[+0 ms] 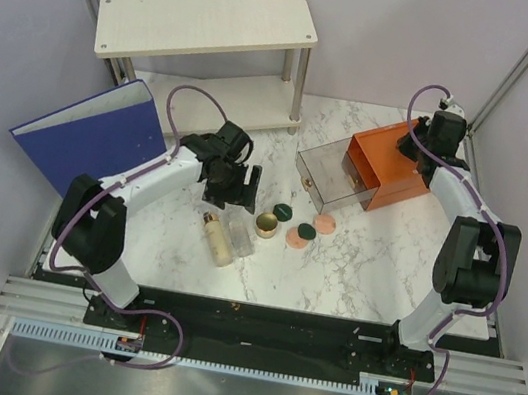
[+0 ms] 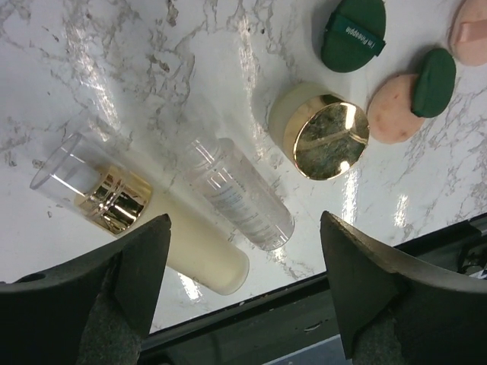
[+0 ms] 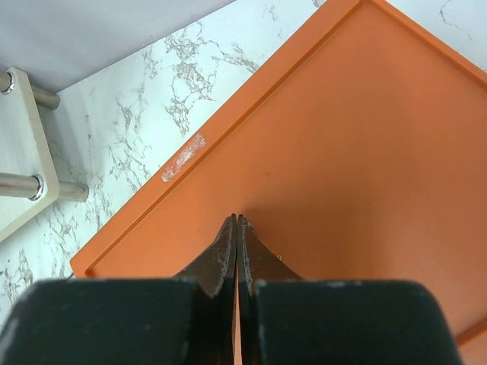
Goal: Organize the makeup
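Note:
The makeup lies in a loose group at the table's middle. A beige cylindrical bottle [image 1: 217, 238] with a clear cap lies beside a clear bottle [image 1: 242, 234]; both also show in the left wrist view, the beige bottle [image 2: 202, 255] and the clear one [image 2: 240, 196]. Right of them are a round gold jar [image 1: 267, 224] [image 2: 323, 137], two dark green discs [image 1: 284, 211] [image 1: 306, 232] and two peach-pink discs [image 1: 293, 239] [image 1: 325, 224]. My left gripper [image 1: 230, 190] [image 2: 245, 228] is open and empty, just above the two bottles. My right gripper [image 1: 422, 146] [image 3: 237, 218] is shut on nothing, over the orange box's top.
The orange box [image 1: 388, 166] [image 3: 342, 152] stands at the back right with its clear drawer [image 1: 326, 176] pulled out toward the makeup. A big blue binder [image 1: 92, 133] leans at the left. A white two-level shelf [image 1: 207, 21] stands at the back.

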Robot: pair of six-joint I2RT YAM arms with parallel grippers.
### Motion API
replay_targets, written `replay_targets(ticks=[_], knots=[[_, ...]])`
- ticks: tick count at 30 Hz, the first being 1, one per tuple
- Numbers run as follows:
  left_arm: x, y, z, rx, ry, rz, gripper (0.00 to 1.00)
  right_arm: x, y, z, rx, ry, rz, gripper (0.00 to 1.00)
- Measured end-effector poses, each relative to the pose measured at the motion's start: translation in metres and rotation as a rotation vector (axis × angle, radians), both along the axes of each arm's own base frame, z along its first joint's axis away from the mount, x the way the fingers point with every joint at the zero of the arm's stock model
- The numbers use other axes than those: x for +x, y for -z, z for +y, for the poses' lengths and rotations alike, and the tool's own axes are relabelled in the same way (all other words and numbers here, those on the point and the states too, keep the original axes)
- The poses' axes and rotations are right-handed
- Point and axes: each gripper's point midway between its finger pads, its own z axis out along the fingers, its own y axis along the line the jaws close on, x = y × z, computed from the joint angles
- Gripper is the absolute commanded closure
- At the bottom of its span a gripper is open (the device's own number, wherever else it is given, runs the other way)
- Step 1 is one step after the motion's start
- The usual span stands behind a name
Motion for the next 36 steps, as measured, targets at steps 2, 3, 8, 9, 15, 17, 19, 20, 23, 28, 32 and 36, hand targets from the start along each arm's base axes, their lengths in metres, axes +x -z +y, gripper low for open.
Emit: replay_targets(ticks=[2,3,8,9,15,17,19,20,23,28,32,36], knots=[[-0.004,0.003,0.002,0.008,-0.001,0.018,0.29,0.0,0.0,0.0,0.001,-0.001,0.002,1.0],[-0.007,0.004,0.003,0.012,-0.001,0.027,0.3,0.0,0.0,0.001,0.001,-0.002,0.002,1.0],[-0.012,0.017,0.005,0.031,-0.001,0.077,0.33,0.001,0.0,0.001,-0.002,-0.004,0.001,1.0],[-0.012,0.022,0.004,0.036,-0.001,0.092,0.33,0.001,0.0,0.001,-0.002,-0.004,0.001,1.0],[-0.022,0.049,0.0,0.047,0.005,0.194,0.34,0.001,0.0,0.001,-0.007,-0.009,0.001,1.0],[-0.024,0.056,-0.001,0.053,0.009,0.216,0.34,0.001,0.0,0.001,-0.007,-0.009,0.0,1.0],[-0.026,0.062,-0.002,0.06,0.012,0.233,0.34,0.001,0.0,0.001,-0.007,-0.009,0.0,1.0],[-0.026,0.064,-0.002,0.064,0.012,0.239,0.35,0.001,0.0,0.001,-0.007,-0.009,0.001,1.0],[-0.026,0.07,-0.003,0.072,0.015,0.253,0.35,0.001,0.0,0.001,-0.007,-0.01,0.001,1.0],[-0.021,0.077,-0.01,0.076,0.022,0.269,0.4,0.001,0.0,0.001,-0.006,-0.012,0.001,1.0],[-0.02,0.083,-0.016,0.072,0.034,0.289,0.5,0.001,0.0,0.001,-0.006,-0.012,0.001,1.0],[-0.019,0.084,-0.02,0.068,0.039,0.292,0.76,0.001,0.0,0.001,-0.006,-0.012,-0.001,1.0]])
